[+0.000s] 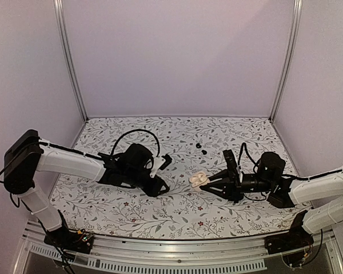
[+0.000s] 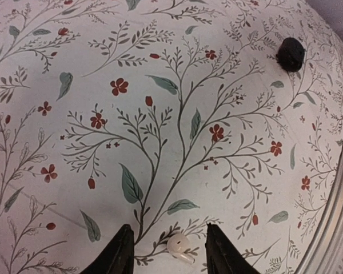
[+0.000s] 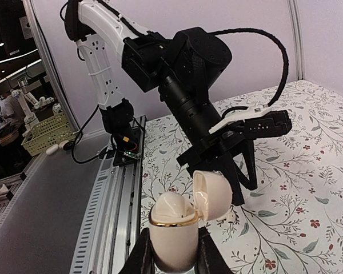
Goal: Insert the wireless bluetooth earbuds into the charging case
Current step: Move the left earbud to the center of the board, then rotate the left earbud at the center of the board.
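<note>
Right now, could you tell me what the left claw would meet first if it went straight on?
Likely the white bud lying between the left claw's open tips, then the cloth under it; depth is unclear, so it may straddle the bud.

no readable text — none anywhere

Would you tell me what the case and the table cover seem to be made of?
The case: probably glossy cream plastic, given highlights on its lid, with a gold metallic-looking rim. The table cover: matte printed fabric or vinyl; no glare.
</note>
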Motion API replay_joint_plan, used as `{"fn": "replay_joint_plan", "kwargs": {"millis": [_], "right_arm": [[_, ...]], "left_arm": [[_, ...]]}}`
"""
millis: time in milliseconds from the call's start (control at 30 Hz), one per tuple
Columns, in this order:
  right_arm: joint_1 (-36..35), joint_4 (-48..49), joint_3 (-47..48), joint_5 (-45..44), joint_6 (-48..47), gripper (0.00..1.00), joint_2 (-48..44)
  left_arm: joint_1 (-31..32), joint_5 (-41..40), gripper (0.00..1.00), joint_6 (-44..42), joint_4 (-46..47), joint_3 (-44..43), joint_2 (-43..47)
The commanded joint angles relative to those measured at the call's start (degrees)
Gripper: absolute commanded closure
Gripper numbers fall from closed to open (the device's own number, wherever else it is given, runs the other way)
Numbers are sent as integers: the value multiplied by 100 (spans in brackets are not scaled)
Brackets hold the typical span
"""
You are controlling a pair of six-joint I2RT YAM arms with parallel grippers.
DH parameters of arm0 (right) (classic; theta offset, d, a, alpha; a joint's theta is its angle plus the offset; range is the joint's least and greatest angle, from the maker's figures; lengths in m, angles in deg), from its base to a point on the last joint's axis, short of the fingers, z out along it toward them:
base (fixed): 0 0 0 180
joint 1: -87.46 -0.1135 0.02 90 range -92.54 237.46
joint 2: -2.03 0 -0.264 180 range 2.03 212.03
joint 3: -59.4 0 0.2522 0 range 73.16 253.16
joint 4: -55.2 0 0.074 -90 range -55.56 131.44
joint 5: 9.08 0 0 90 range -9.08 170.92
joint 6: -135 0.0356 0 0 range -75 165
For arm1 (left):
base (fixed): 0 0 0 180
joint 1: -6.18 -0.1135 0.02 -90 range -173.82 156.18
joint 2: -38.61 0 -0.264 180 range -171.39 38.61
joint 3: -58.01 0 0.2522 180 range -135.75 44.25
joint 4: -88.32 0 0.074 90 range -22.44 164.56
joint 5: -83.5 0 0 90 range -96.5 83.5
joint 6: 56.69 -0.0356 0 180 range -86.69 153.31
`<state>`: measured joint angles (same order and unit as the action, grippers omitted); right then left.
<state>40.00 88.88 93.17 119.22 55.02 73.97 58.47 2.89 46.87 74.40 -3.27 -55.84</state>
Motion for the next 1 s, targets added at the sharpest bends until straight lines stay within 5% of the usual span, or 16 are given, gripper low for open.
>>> {"fn": "replay_joint_plan", "kwargs": {"millis": [0,300,967], "right_arm": [[44,14,-100,-1,-53,100,-201],[53,-50,-186,-67,-79,100,-368],[61,-46,-258,-85,-106,100,-413]], "left_arm": [[236,-334,57,10,-1348,-553,-371],[614,-919,59,-16,-2286,-1359,-1008],[775,-1158,73,-159,-2673,-1786,-1435]]}}
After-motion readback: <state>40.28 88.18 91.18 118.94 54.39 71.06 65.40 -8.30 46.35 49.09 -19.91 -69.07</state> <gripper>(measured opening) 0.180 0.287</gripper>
